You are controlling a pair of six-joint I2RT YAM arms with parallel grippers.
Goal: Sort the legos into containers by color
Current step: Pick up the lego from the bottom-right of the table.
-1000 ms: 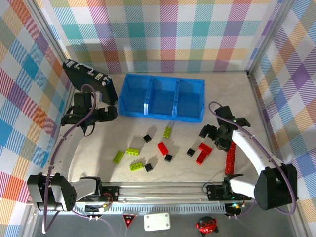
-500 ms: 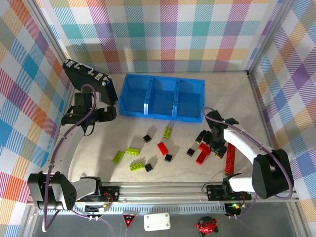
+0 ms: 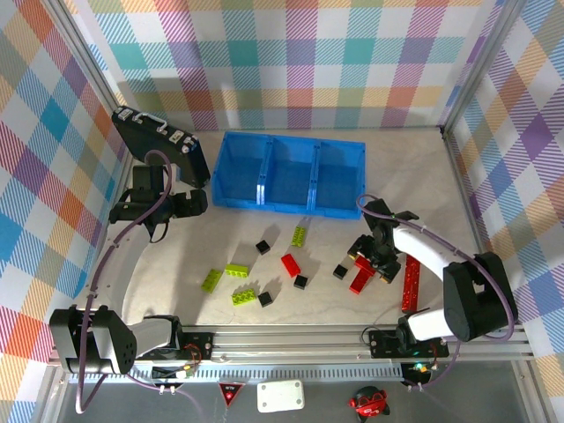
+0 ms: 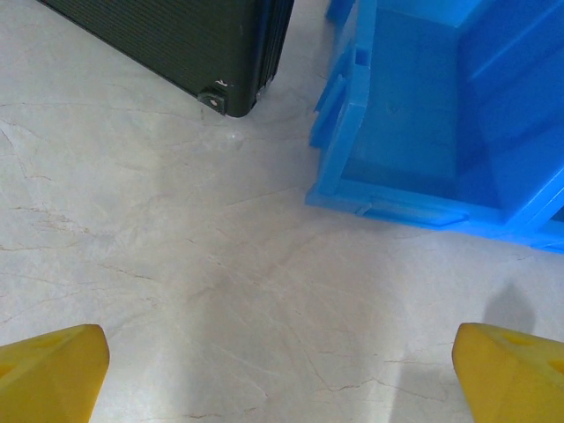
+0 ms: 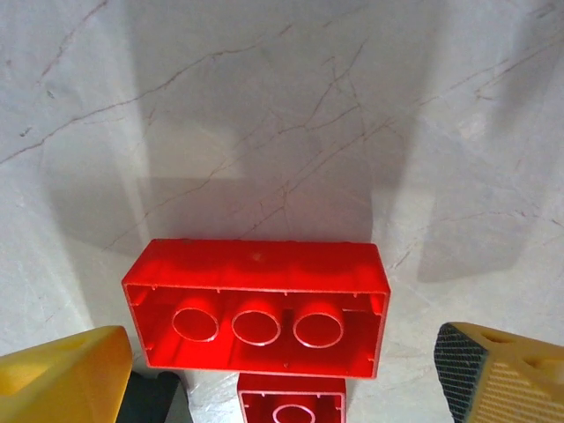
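Spread apart on the right gripper, flanking an upturned red oblong plastic brick; another red brick at 6 o'clock. Spread wide on the left gripper above pale marbled table; bright blue plastic bin at 1 o'clock, black ribbed case at 11.

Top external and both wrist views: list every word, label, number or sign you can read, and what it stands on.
No readable text anywhere.
Red triangular sign at the near edge: too small to read.
White plate beside it: no legible marking.
Red brick, underside up: no lettering visible.
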